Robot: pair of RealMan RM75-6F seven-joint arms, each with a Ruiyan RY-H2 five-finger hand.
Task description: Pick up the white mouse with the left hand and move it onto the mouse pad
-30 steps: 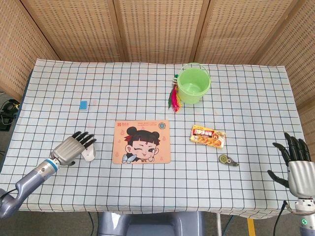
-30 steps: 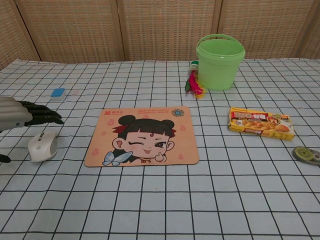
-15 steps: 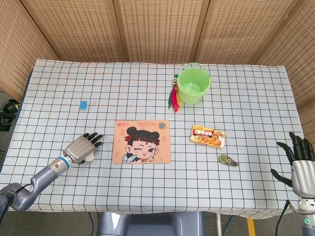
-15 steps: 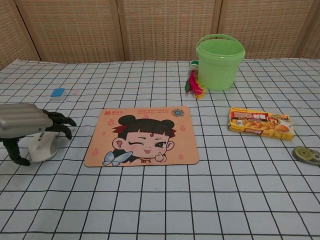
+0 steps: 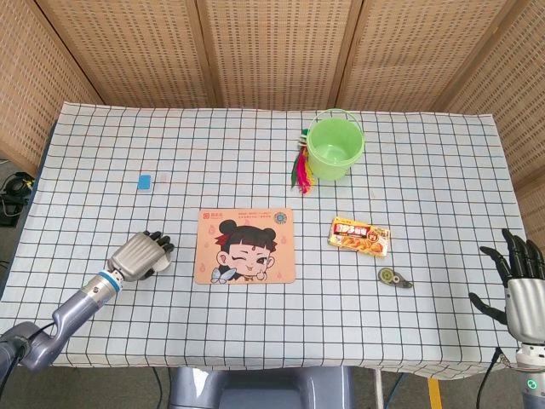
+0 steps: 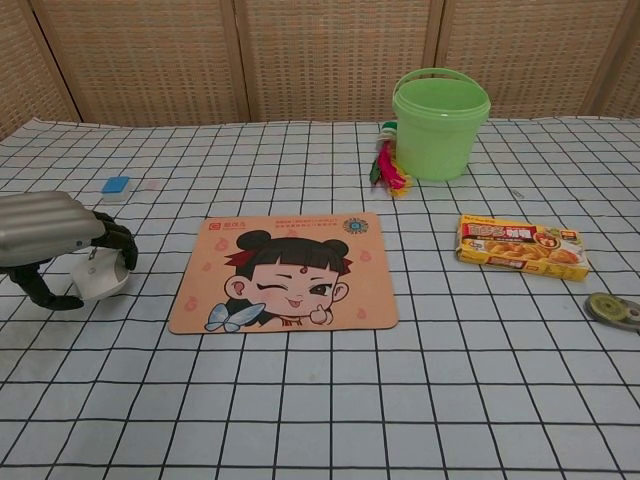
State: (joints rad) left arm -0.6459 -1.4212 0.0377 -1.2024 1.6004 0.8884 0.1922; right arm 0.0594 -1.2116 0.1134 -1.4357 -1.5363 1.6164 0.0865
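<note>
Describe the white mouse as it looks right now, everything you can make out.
The white mouse is small, smooth and plastic-looking, with a matte off-white shell. The left hand covers its top, dark fingers curling over one side and the thumb on the other. It sits just left of the mouse pad, not on it. Whether it is lifted off the checked tablecloth is unclear.

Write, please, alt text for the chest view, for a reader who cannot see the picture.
At the left edge, the robot's left hand grips a white mouse, fingers curled over it, just left of a cartoon mouse pad on a checked tablecloth. Behind stands a green bucket; a yellow food box lies to the right.
</note>
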